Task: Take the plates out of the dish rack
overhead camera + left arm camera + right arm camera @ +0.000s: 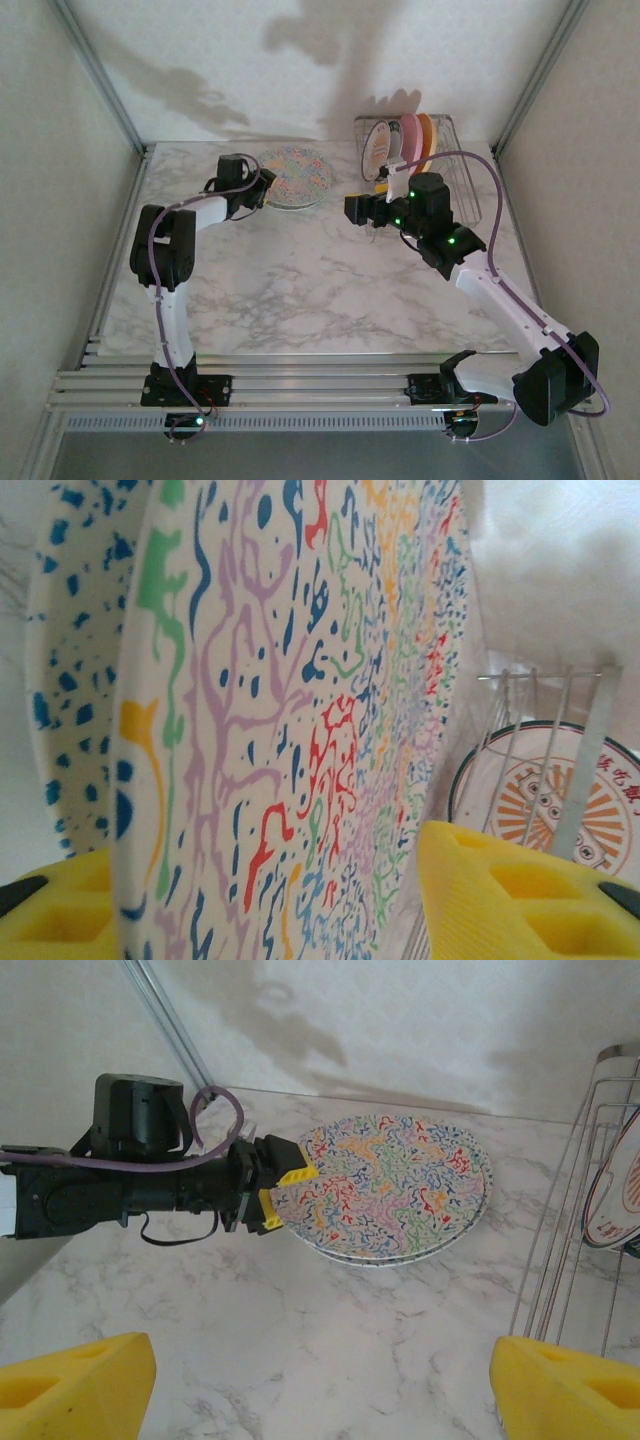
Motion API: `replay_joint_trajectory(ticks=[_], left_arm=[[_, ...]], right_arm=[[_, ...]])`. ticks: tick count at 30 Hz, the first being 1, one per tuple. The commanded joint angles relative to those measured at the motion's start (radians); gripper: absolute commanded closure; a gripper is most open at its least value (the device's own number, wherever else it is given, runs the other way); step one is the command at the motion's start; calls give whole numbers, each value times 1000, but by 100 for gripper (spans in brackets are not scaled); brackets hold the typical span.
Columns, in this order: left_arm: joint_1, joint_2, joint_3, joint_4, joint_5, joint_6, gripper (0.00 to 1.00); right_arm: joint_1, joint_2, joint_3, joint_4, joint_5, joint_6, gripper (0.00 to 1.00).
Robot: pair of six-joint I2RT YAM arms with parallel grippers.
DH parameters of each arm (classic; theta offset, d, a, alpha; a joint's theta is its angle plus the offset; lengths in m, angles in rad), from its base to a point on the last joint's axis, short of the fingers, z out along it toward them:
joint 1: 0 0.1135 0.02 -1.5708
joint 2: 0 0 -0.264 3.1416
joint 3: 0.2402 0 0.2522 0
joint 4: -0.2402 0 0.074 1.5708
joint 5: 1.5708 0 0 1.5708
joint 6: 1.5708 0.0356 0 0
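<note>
Marbled white worktop (300, 290) is carrying a silver wire dish rack (463, 188) far right; round white, pink and orange plates (408, 140) are standing edgewise inside, just beyond the released right claw (352, 209). Left claw (283, 1192) is straddling a stacked speckled plate (390, 1185), grip unclear.

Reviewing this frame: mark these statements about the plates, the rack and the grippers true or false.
1. Two multicoloured floral-speckled round plates lie stacked on the marble table. True.
2. The silver wire dish rack is empty. False: a white emblem plate, a pink plate and an orange-yellow plate stand in it.
3. The right gripper holds a plate. False: it is open and empty.
4. The left gripper straddles the top floral plate's rim. True.
</note>
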Motion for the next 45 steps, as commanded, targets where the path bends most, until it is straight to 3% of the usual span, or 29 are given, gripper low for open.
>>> replay_joint_trajectory(ticks=[1, 20, 32, 39, 45], left_arm=[[5, 28, 50, -92, -16, 36, 47], [4, 77, 175, -335, -96, 89, 45], [4, 55, 197, -399, -150, 101, 45], [-1, 10, 190, -418, -183, 99, 44], [-14, -58, 163, -427, -211, 88, 34]], right_arm=[[6, 9, 28, 1, -1, 10, 13], [5, 13, 35, -14, 11, 14, 13], [5, 24, 44, -30, 34, 14, 12], [1, 30, 112, -151, 201, -4, 13], [-86, 66, 237, -332, 388, 55, 21]])
